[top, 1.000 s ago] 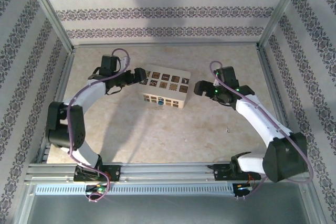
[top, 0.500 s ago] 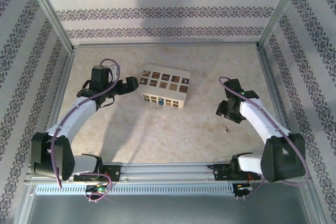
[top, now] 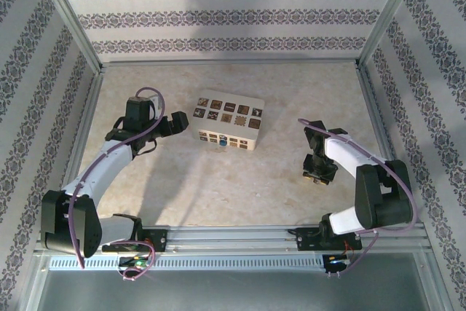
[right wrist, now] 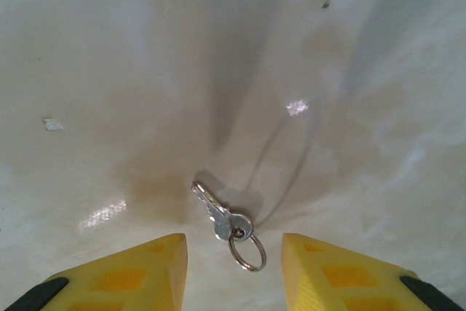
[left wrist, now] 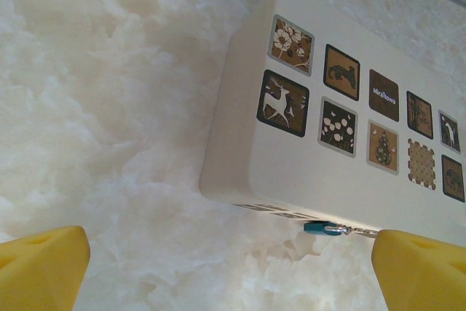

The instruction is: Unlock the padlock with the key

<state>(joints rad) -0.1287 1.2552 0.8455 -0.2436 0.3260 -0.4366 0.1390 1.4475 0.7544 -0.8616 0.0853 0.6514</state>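
My right pincer (right wrist: 233, 253) straddles the key (right wrist: 218, 213) near the surface's (right wrist: 109, 71) right edge, not yet grasping; left pincer (left wrist: 231, 264) released; padlock (left wrist: 331, 229) untouched.

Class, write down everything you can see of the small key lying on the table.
The key is small, silvery and shiny, apparently metal, with a short blade and a rounded head. A thin split ring passes through the hole in its head. It lies flat on the pale table, blade pointing up and to the left in the right wrist view. Two yellow fingers flank it without touching it.
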